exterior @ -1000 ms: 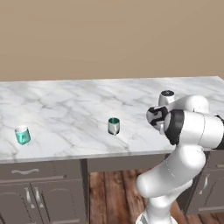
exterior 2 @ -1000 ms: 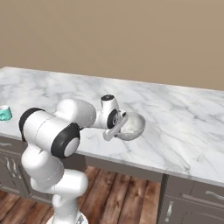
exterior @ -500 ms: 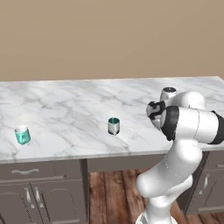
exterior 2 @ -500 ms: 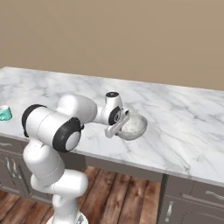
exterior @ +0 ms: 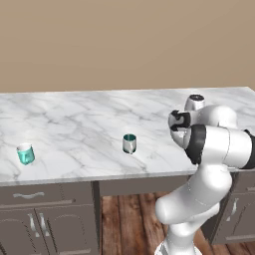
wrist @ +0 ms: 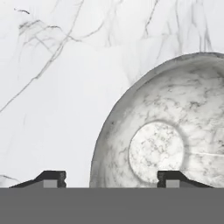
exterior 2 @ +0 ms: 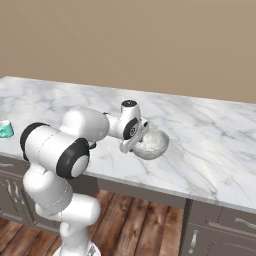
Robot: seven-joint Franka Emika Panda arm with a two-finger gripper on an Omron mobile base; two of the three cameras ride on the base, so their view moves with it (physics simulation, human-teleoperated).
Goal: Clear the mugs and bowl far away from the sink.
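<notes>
Looking down my hand camera, the bowl sits on the marble counter, its near rim between the spread, empty fingers of my gripper. Grey mug and turquoise mug stand apart, seemingly untouched.

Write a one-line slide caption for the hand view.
Open claw straddling the rim of the bowl on the marble counter.
</notes>
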